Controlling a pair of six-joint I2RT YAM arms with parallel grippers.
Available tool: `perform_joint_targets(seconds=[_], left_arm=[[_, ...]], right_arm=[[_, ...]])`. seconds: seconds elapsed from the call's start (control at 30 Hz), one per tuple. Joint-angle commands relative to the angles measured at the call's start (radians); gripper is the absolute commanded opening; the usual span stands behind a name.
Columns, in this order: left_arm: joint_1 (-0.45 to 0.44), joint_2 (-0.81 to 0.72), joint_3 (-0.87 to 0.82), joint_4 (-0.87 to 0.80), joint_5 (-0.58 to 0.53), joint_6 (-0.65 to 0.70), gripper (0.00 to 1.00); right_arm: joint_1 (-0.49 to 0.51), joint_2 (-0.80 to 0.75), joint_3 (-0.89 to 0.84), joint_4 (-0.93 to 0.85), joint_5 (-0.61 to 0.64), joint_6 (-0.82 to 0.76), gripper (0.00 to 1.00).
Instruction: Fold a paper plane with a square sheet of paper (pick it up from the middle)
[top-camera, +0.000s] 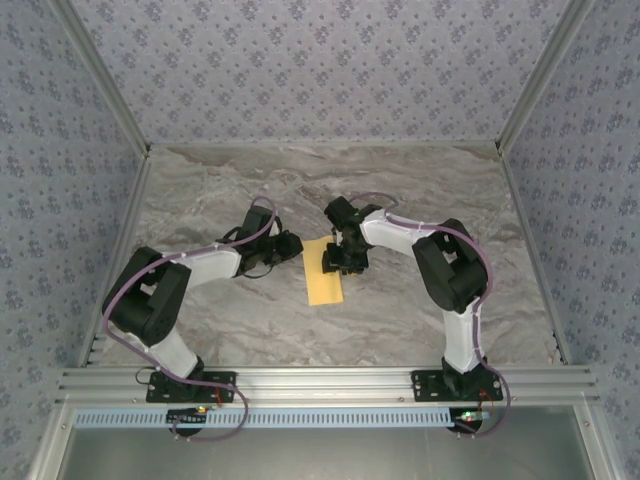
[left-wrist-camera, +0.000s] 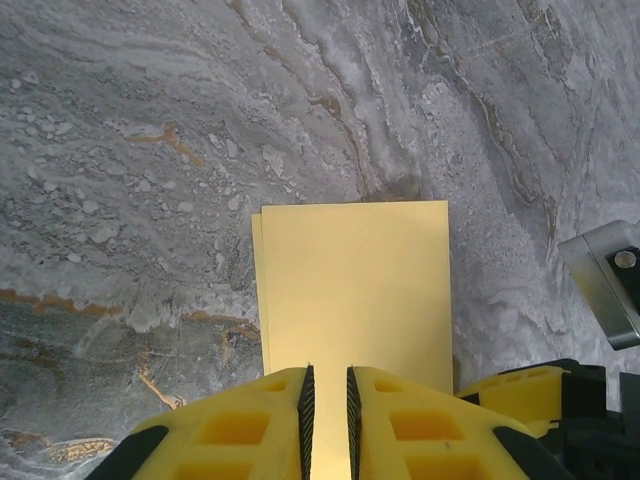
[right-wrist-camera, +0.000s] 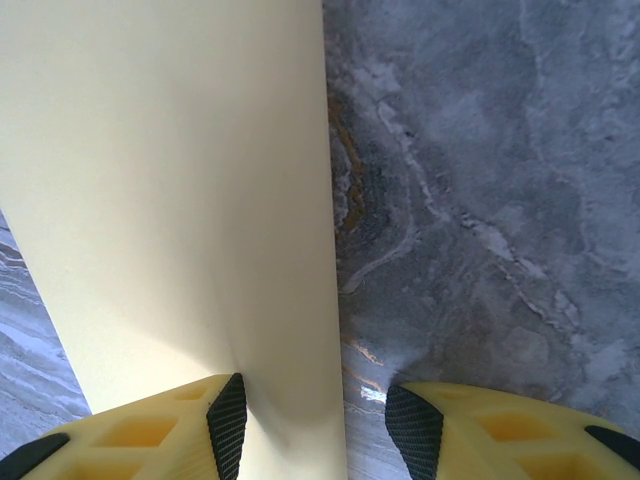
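Observation:
The square sheet of paper (top-camera: 323, 277) lies flat on the marble table, folded in half into a mustard-yellow rectangle, with two layers slightly offset along one edge (left-wrist-camera: 350, 290). No paper plane is in view. My left gripper (top-camera: 298, 247) is low over the sheet's left side; its jaws (left-wrist-camera: 327, 385) stand a narrow gap apart with flat paper showing beneath, nothing pinched. My right gripper (top-camera: 338, 262) is at the sheet's far right part, half open. One pad (right-wrist-camera: 228, 420) rests on the paper (right-wrist-camera: 170, 200), and the other hangs over bare table.
Grey veined marble table (top-camera: 400, 190) is bordered by patterned walls and an aluminium rail (top-camera: 320, 380) at the near edge. The right gripper's yellow finger (left-wrist-camera: 520, 388) and a grey metal part (left-wrist-camera: 600, 280) sit close to my left fingers.

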Motion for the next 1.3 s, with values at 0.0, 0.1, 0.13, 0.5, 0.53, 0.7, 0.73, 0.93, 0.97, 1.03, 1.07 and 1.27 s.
perform_joint_targets(seconds=[0.0, 0.1, 0.13, 0.5, 0.53, 0.7, 0.73, 0.93, 0.97, 1.03, 1.07, 1.27], left_arm=[[-0.003, 0.021, 0.005, 0.003, 0.039, 0.011, 0.2], [-0.004, 0.035, 0.007, 0.012, 0.058, 0.009, 0.2], [-0.003, 0.038, 0.009, 0.013, 0.062, 0.01, 0.2], [-0.006, 0.091, 0.032, 0.035, 0.147, 0.011, 0.18], [-0.008, 0.098, 0.036, 0.037, 0.154, 0.011, 0.18], [-0.017, 0.128, 0.055, 0.043, 0.195, 0.015, 0.16], [-0.02, 0.132, 0.056, 0.048, 0.201, 0.015, 0.16], [-0.031, 0.155, 0.074, 0.037, 0.21, 0.023, 0.13], [-0.031, 0.158, 0.076, 0.034, 0.209, 0.023, 0.13], [-0.033, 0.163, 0.076, 0.032, 0.21, 0.025, 0.13], [-0.033, 0.166, 0.077, 0.03, 0.209, 0.025, 0.13], [-0.034, 0.177, 0.078, 0.027, 0.212, 0.027, 0.12]], right_arm=[[0.013, 0.172, -0.082, 0.063, 0.086, -0.043, 0.5], [0.011, 0.176, -0.082, 0.041, 0.087, -0.05, 0.49], [0.011, 0.176, -0.081, 0.038, 0.088, -0.049, 0.49], [0.011, 0.191, -0.072, 0.043, 0.086, -0.046, 0.49], [0.011, 0.193, -0.072, 0.043, 0.087, -0.045, 0.49], [0.013, 0.197, -0.07, 0.043, 0.083, -0.042, 0.49], [0.013, 0.198, -0.069, 0.043, 0.08, -0.041, 0.49], [0.016, 0.203, -0.067, 0.044, 0.075, -0.038, 0.48], [0.017, 0.204, -0.068, 0.043, 0.075, -0.036, 0.49], [0.016, 0.206, -0.067, 0.043, 0.073, -0.035, 0.49], [0.017, 0.208, -0.067, 0.043, 0.073, -0.036, 0.49], [0.016, 0.214, -0.066, 0.044, 0.065, -0.034, 0.49]])
